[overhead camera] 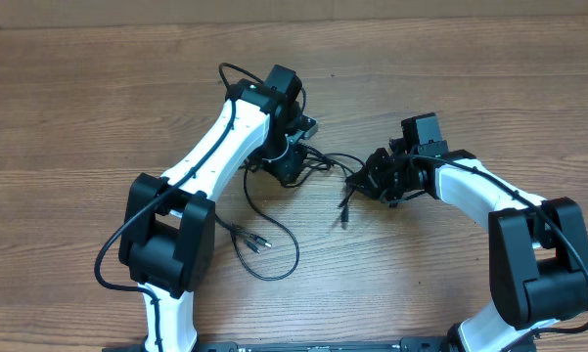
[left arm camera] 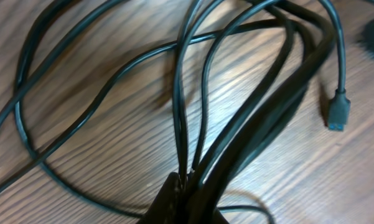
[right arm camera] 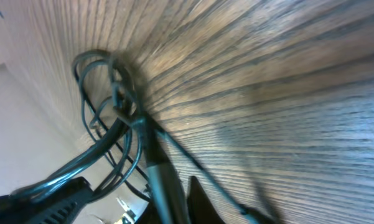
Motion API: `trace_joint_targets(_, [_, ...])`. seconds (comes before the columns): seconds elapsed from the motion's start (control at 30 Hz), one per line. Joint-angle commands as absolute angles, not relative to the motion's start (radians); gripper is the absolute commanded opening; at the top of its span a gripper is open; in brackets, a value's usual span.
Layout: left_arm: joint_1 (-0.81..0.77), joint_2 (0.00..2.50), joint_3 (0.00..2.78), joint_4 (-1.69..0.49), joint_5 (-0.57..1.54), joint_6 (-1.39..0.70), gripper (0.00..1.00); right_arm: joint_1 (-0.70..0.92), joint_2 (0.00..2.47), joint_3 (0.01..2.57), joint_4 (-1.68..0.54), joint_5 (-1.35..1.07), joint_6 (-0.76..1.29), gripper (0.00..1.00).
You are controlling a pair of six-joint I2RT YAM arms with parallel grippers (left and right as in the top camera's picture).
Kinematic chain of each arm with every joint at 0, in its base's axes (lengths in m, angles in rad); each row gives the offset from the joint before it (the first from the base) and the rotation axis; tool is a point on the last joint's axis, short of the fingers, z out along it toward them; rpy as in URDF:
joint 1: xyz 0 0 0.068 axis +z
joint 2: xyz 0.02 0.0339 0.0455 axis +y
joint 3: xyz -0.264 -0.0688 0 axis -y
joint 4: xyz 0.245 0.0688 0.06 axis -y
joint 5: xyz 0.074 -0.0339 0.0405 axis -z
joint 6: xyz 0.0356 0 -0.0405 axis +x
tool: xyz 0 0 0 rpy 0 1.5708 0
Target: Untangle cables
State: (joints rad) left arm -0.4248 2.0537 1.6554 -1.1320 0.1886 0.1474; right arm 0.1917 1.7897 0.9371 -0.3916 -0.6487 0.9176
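Thin black cables (left arm camera: 261, 124), looped, tangled, blue-tipped plug (left arm camera: 338, 115), wooden table (left arm camera: 124, 137)

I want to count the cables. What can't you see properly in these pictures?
- Overhead: part of the cables is hidden under the left arm.
- Left wrist: cables run off the top and left edges.
- Right wrist: blurry, so strands merge.

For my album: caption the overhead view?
Tangled black cables pinched by the left gripper and right gripper above a wooden table.
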Motion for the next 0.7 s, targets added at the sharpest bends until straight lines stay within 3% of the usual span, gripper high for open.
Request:
trace_joint_targets(0.0, [-0.404, 2.057, 1.658, -1.149, 0.105, 0.106, 0.04, 0.195, 1.784, 0.947, -0.395, -0.621, 0.91, 0.3])
trace_joint_targets(0.07, [-0.404, 2.057, 1.658, -1.163, 0.105, 0.104, 0.04, 0.195, 1.784, 0.948, -0.4, -0.622, 0.897, 0.55])
trace_joint_targets(0.1, [-0.404, 2.056, 1.661, -1.172, 0.104, 0.104, 0.04, 0.195, 1.784, 0.948, -0.403, -0.622, 0.87, 0.77])
trace_joint_targets(0.23, [-0.404, 2.037, 1.684, -1.182, 0.104, 0.104, 0.04, 0.195, 1.784, 0.947, -0.415, -0.622, 0.795, 1.0])
trace_joint_targets(0.67, [-0.404, 1.819, 1.991, -1.2, -0.142, 0.066, 0.04, 0.194, 1.784, 0.948, -0.466, -0.562, 0.776, 1.0])
